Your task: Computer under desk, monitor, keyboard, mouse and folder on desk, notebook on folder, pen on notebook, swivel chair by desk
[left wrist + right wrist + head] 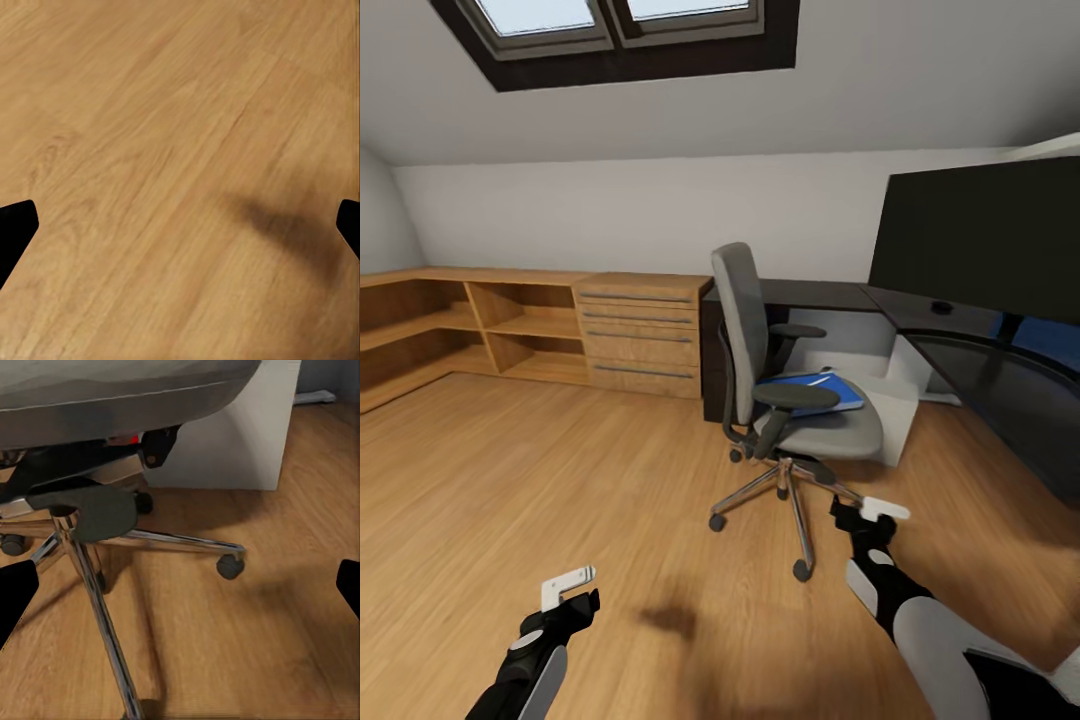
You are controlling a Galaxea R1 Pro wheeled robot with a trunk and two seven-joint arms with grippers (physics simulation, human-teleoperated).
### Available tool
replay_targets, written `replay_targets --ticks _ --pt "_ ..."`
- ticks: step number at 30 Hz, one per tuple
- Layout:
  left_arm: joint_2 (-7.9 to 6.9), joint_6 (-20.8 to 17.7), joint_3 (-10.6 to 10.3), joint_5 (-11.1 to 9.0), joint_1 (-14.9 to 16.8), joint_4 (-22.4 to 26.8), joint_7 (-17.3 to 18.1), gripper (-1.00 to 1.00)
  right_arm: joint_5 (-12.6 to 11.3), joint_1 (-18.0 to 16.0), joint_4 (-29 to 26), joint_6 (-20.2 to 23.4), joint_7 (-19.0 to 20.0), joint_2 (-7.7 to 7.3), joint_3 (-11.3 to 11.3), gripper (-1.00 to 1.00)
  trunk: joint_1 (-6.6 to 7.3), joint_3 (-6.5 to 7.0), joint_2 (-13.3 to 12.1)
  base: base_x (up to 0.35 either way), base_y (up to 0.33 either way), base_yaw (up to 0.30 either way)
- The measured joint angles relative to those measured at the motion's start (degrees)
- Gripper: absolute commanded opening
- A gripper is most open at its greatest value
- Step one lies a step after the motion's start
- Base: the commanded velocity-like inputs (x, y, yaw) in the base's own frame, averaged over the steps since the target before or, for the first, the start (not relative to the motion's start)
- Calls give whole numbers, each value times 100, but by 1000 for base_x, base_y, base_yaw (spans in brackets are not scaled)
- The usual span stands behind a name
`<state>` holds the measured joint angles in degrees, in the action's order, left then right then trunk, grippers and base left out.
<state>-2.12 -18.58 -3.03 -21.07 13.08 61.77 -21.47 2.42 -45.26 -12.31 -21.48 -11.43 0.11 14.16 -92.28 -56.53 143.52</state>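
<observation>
Wood floor [560, 480] wide open leftward, swivel chair [780, 380] hiding part of blue folder [815, 392], monitor [980, 240] cropped, left gripper [568, 585] and right gripper [880, 510] spread, empty.

An attic home office: sloped white ceiling with a dark-framed skylight [625, 30], light-wood shelving and drawer chest [640, 335], grey upholstered swivel chair [760, 350], black-topped worktop [950, 325].
</observation>
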Motion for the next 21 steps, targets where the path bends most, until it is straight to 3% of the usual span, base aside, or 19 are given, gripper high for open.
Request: replay_targets --ticks 6,17,21 --pt "0 -1 1 1 0 2 3 100 -118 11 -48 -31 7 320 -20 100 0 -3 0 0 0 -59" --pt "0 -1 1 1 -1 2 6 100 -154 12 -67 -7 -3 354 6 100 0 -3 0 0 0 -6" --pt "-4 280 -86 -8 -1 55 9 100 -149 12 -74 -23 -40 358 7 100 11 91 -5 0 0 -82"
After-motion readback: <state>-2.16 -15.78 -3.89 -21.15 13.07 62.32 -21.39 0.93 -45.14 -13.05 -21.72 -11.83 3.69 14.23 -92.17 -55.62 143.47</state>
